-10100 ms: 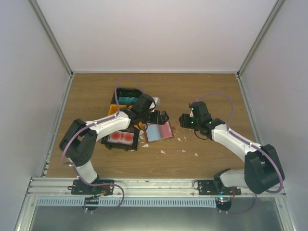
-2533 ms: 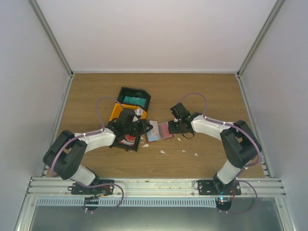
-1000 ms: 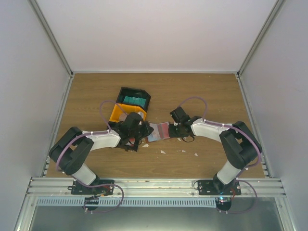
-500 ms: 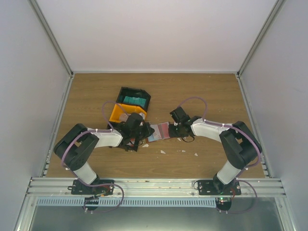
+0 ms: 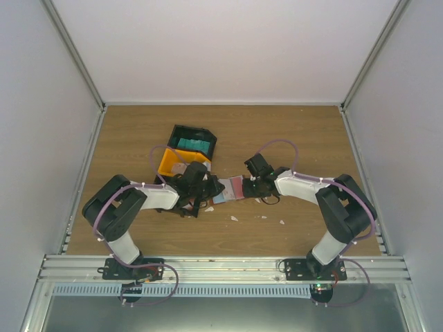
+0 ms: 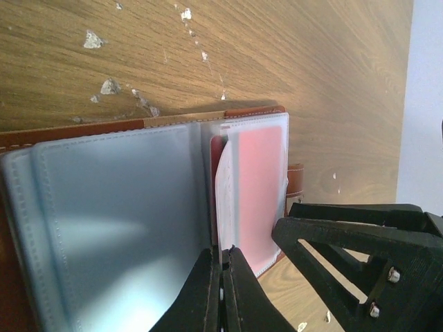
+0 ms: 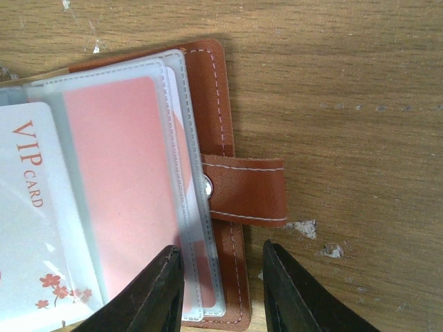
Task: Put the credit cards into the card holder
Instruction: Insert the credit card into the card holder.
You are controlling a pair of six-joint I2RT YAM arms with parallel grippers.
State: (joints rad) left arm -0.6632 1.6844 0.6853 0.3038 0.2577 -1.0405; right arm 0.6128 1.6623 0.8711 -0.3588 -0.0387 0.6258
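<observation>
Crosswise, card holder [image 5: 232, 188] (strap [image 7: 246, 190] rightward)

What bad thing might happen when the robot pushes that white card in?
The white card, pinched in the left gripper, sits angled against the clear sleeve, so it may miss the pocket or bend. The right gripper only straddles the edge of the card holder, so the holder might slide.

Top external: is looking steeply down from high at the near edge, taking in the whole table [image 5: 297, 131] from afar | left wrist: is skimming low and close across the open card holder [image 6: 118, 228] | right wrist: is facing straight down, very near | shared: all three are showing that card holder.
</observation>
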